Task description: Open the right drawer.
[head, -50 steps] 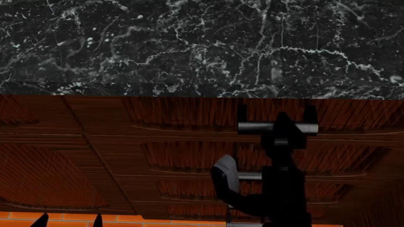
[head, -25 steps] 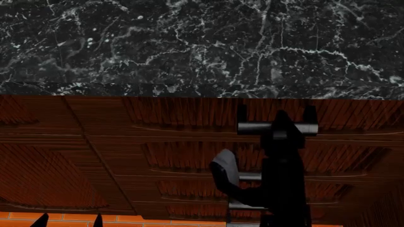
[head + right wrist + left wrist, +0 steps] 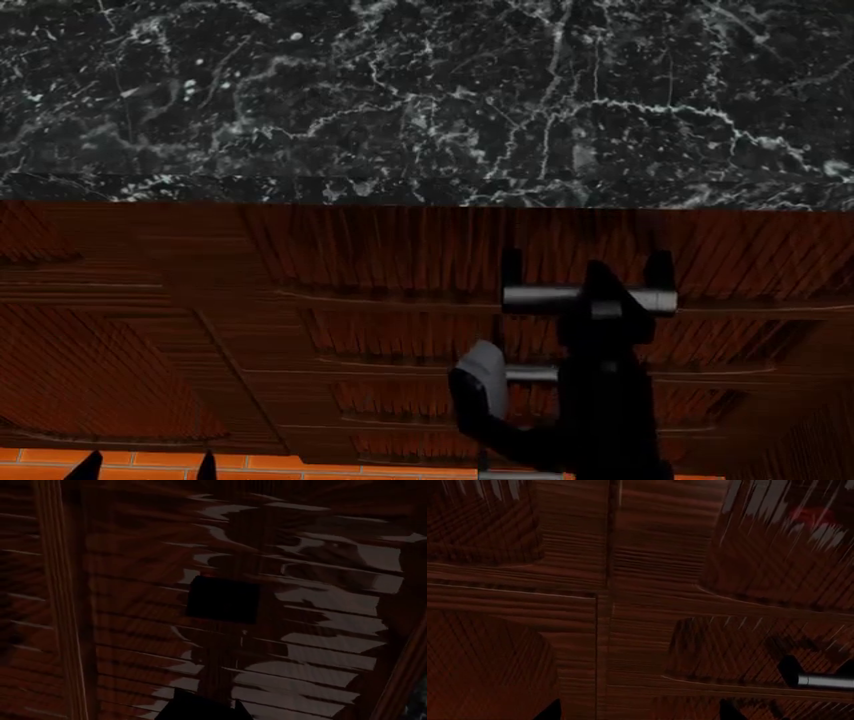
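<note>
The right gripper point(image 3: 597, 292) reaches up from the lower edge of the head view, its dark tip lying over the silver bar handle point(image 3: 539, 296) of the right drawer point(image 3: 387, 250). The black body hides where the fingers meet the bar, so I cannot tell whether the jaws are apart or closed on it. The right wrist view is pressed close to dark wood grain with a black square post point(image 3: 223, 599) in the middle, and shows no fingertips clearly.

The right drawer is the top one in the stack directly under the front edge of the black marble counter point(image 3: 400, 100), toward its right end. Its front stands proud of the fronts below it, reading as partly pulled out. Beneath it lie further drawer fronts with shorter silver handles point(image 3: 531, 373).

The left gripper point(image 3: 147, 466) appears only as two dark finger points at the lower left corner of the head view, spaced apart, near the orange floor tiles point(image 3: 334, 470). The left wrist view shows cabinet seams and one handle end point(image 3: 820, 681).
</note>
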Motion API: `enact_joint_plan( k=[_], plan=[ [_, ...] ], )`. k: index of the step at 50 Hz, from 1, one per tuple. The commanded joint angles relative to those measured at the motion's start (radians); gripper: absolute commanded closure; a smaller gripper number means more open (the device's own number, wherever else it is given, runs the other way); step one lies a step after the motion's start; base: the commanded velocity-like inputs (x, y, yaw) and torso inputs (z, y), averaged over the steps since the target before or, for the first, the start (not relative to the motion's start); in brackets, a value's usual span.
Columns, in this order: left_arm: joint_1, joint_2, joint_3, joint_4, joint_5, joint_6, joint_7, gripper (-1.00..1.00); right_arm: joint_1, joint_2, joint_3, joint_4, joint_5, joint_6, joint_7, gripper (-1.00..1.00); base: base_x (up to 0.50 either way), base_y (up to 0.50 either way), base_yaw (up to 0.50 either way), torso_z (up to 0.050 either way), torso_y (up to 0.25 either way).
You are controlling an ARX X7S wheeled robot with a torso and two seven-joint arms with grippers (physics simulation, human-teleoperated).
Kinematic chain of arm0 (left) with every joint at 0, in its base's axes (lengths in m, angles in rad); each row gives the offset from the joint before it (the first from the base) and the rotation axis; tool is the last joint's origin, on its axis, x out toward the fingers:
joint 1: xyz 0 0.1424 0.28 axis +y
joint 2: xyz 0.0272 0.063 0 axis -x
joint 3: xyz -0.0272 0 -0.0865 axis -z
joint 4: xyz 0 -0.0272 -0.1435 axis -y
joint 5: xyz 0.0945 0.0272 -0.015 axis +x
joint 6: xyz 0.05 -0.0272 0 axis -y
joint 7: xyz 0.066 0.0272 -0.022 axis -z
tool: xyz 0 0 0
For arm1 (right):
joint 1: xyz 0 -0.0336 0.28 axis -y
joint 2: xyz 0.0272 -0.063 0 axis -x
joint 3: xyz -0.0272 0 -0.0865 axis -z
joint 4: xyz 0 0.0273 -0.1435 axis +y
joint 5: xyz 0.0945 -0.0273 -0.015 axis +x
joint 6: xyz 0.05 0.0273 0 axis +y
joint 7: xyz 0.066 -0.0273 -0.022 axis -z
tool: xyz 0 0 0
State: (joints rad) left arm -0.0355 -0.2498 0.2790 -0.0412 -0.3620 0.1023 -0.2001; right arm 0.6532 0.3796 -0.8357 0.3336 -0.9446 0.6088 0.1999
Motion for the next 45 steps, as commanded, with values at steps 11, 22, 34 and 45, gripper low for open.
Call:
enact_joint_plan(
  k=[11, 22, 34, 45],
  plan=[
    [-0.001, -0.008, 0.011, 0.003, -0.008, -0.004, -0.004, -1.00, -0.167, 0.066, -0.076, -0.328, -0.133, 0.124, -0.064, 1.00, 0.00, 0.00, 0.00, 0.000, 0.000],
    [-0.002, -0.010, 0.012, 0.002, -0.011, 0.001, -0.007, -1.00, -0.229, 0.073, -0.074, -0.346, -0.144, 0.155, -0.039, 1.00, 0.00, 0.00, 0.00, 0.000, 0.000],
    [0.002, -0.014, 0.016, 0.011, -0.011, 0.003, -0.014, -1.00, -0.271, 0.088, -0.083, -0.426, -0.181, 0.187, -0.056, 1.00, 0.00, 0.00, 0.00, 0.000, 0.000],
    [0.001, -0.017, 0.018, 0.013, -0.018, 0.003, -0.017, -1.00, -0.291, 0.088, -0.078, -0.426, -0.184, 0.202, -0.047, 1.00, -0.07, 0.00, 0.00, 0.000, 0.002]
  ],
)
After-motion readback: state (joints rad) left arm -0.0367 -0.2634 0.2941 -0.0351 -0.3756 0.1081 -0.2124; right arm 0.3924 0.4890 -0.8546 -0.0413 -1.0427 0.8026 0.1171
